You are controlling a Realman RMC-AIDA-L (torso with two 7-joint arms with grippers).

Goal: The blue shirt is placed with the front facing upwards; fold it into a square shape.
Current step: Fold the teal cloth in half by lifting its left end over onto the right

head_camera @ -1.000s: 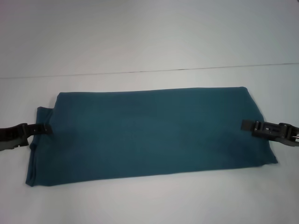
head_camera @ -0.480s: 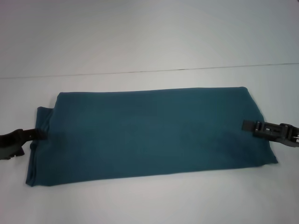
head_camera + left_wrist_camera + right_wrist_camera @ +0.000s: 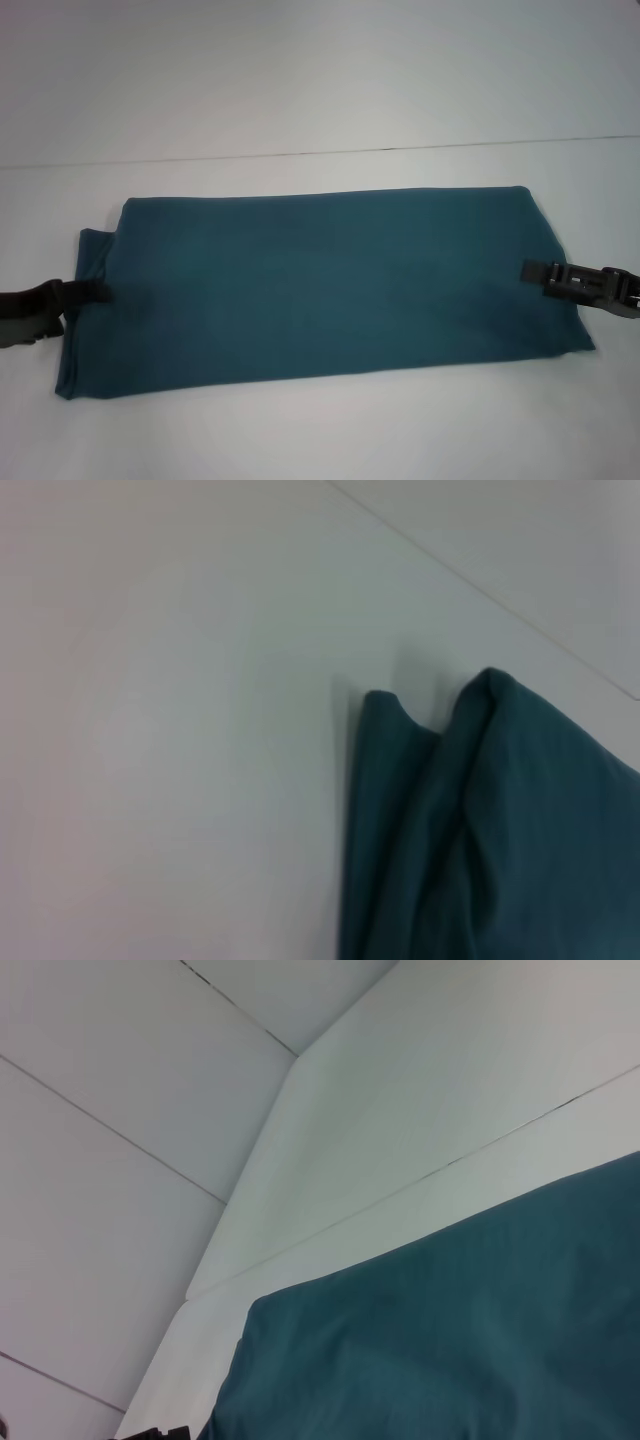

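The blue shirt (image 3: 320, 285) lies on the white table (image 3: 300, 430) folded into a long flat band running left to right, plain side up, with no print or collar showing. My left gripper (image 3: 100, 292) sits low at the band's left end, its tip at the cloth edge. My right gripper (image 3: 530, 270) rests at the right end, its tip just over the cloth. The left wrist view shows the layered left corner of the shirt (image 3: 500, 830). The right wrist view shows a smooth stretch of the shirt (image 3: 450, 1340).
A seam in the tabletop runs behind the shirt, with more white tabletop beyond it. Bare white tabletop surrounds the shirt on all sides.
My left gripper dropped slightly, drew back to the left, then came in again to the shirt's left edge. The right gripper stayed still. The shirt has not moved.
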